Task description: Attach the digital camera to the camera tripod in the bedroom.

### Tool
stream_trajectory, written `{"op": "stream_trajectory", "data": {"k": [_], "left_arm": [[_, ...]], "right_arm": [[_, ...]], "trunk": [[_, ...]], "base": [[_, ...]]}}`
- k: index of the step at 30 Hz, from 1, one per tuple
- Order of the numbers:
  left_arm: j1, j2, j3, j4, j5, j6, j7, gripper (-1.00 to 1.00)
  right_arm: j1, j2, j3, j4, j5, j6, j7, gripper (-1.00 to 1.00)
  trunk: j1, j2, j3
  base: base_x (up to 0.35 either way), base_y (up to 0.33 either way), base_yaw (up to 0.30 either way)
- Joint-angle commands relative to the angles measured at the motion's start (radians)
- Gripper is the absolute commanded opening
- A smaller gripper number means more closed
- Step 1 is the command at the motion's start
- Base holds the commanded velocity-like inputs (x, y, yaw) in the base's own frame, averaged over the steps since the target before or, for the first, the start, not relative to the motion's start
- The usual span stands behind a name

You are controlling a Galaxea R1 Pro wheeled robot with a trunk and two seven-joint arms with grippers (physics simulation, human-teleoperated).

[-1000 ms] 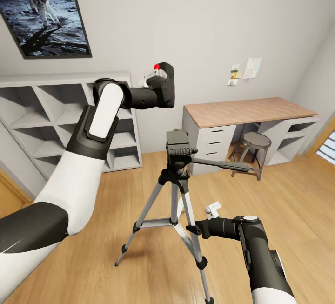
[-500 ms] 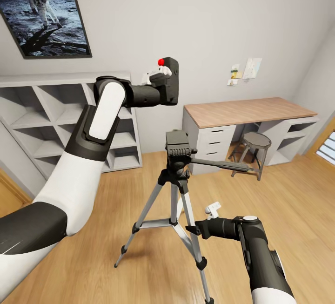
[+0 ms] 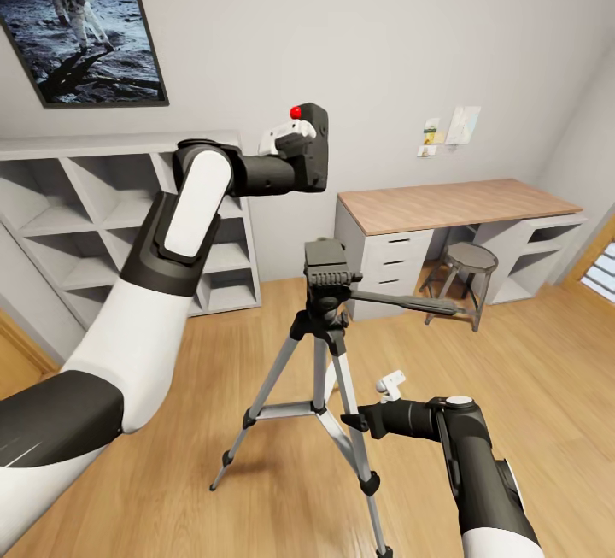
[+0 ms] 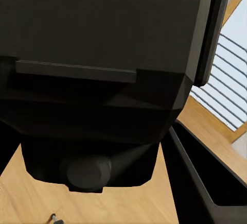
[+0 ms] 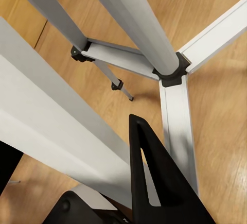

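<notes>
Camera [image 3: 312, 146] held aloft above tripod [image 3: 327, 319] head, apart from it.
Left gripper [image 3: 295, 146] clenched on camera, red dot up. Right gripper [image 3: 363, 418] at a tripod leg; grip cannot be told. Tripod stands on wood floor [image 3: 530, 370], desk [image 3: 453, 203] behind.

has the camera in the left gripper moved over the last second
Yes. The camera has shifted slightly rightward and upward against the shelving behind it, and it hangs above the tripod head, not touching it.
</notes>
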Motion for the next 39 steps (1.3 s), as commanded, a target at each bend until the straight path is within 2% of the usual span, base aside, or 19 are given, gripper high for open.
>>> {"op": "stream_trajectory", "data": {"k": [1,4,7,13,14,15,20,24,27,28,29,33,34,35,36,37,38,39], "left_arm": [[-0.001,0.000,-0.004,0.001,0.009,0.002,0.015,-1.00],[-0.004,0.002,-0.008,-0.002,0.006,0.000,0.048,-1.00],[-0.007,0.004,-0.010,-0.006,0.005,-0.001,0.108,-1.00],[-0.009,0.006,-0.014,-0.023,0.010,-0.004,0.283,-1.00],[-0.009,0.006,-0.015,-0.026,0.009,-0.007,0.349,-1.00],[-0.009,0.005,-0.015,-0.029,0.007,-0.007,0.375,-1.00],[-0.009,0.002,-0.022,-0.033,0.003,-0.007,0.424,-1.00],[-0.009,0.003,-0.045,-0.025,0.002,-0.007,0.431,-1.00],[-0.009,0.014,-0.067,0.025,0.002,-0.003,0.427,-1.00],[-0.009,0.037,-0.073,0.064,0.010,0.000,0.408,-1.00],[-0.009,0.042,-0.073,0.067,0.012,0.000,0.394,-1.00],[-0.009,0.076,-0.071,0.075,0.021,0.001,0.234,-1.00],[-0.009,0.098,-0.070,0.074,0.019,-0.001,0.129,-1.00],[-0.009,0.111,-0.068,0.074,0.016,-0.002,0.072,-1.00],[-0.009,0.137,-0.065,0.073,0.009,-0.005,-0.043,-1.00],[-0.010,0.150,-0.063,0.072,0.003,-0.007,-0.098,-1.00],[-0.012,0.171,-0.059,0.072,-0.011,-0.013,-0.198,-1.00],[-0.013,0.179,-0.057,0.072,-0.021,-0.020,-0.239,-1.00]], "right_arm": [[-0.001,0.001,-0.004,0.000,0.019,0.013,0.009,-1.00],[-0.001,0.001,-0.007,0.000,0.019,0.014,0.009,-1.00],[-0.001,0.001,-0.008,0.000,0.019,0.014,0.009,-1.00],[-0.001,0.001,-0.009,0.000,0.019,0.014,0.009,-1.00],[-0.001,0.001,-0.009,0.000,0.019,0.014,0.009,-1.00],[-0.001,0.001,-0.009,-0.001,0.019,0.014,0.009,-1.00],[-0.001,0.001,-0.008,-0.001,0.020,0.014,0.009,-1.00],[-0.001,0.001,-0.009,-0.002,0.020,0.014,0.009,-1.00],[-0.001,0.001,-0.009,-0.002,0.020,0.014,0.009,-1.00],[-0.001,0.001,-0.008,-0.002,0.020,0.014,0.009,-1.00],[-0.001,0.001,-0.008,-0.002,0.020,0.014,0.009,-1.00],[-0.001,0.001,-0.008,-0.002,0.020,0.014,0.009,-1.00],[-0.001,0.001,-0.008,-0.002,0.020,0.013,0.009,-1.00],[-0.001,0.001,-0.008,-0.002,0.020,0.013,0.009,-1.00],[-0.001,0.001,-0.008,-0.002,0.020,0.013,0.009,-1.00],[-0.001,0.001,-0.008,-0.002,0.020,0.013,0.009,-1.00],[-0.001,0.001,-0.009,-0.002,0.020,0.013,0.009,-1.00],[-0.001,0.001,-0.009,-0.002,0.020,0.013,0.009,-1.00]], "trunk": [[0.001,-0.002,-0.002],[0.001,-0.002,-0.002],[0.001,-0.002,-0.002],[0.001,-0.002,-0.002],[0.001,-0.002,-0.002],[0.001,-0.002,-0.002],[0.001,-0.002,-0.002],[0.001,-0.002,-0.002],[0.001,-0.002,-0.002],[0.001,-0.002,-0.002],[0.001,-0.002,-0.002],[0.001,-0.002,-0.002],[0.001,-0.002,-0.002],[0.001,-0.002,-0.002],[0.001,-0.002,-0.002],[0.001,-0.002,-0.002],[0.001,-0.002,-0.002],[0.001,-0.002,-0.002]], "base": [[0.000,0.000,0.000],[0.000,0.000,0.000],[0.000,0.000,0.000],[0.000,0.000,0.000],[0.000,0.000,0.000],[0.000,0.000,0.000],[0.000,0.000,0.000],[0.000,0.000,0.000],[0.000,0.000,0.000],[0.000,0.000,0.000],[0.000,0.000,0.000],[0.000,0.000,0.000],[0.000,0.000,0.000],[0.000,0.000,0.000],[0.000,0.000,0.000],[0.000,0.000,0.000],[0.000,0.000,0.000],[0.000,0.000,0.000]]}}
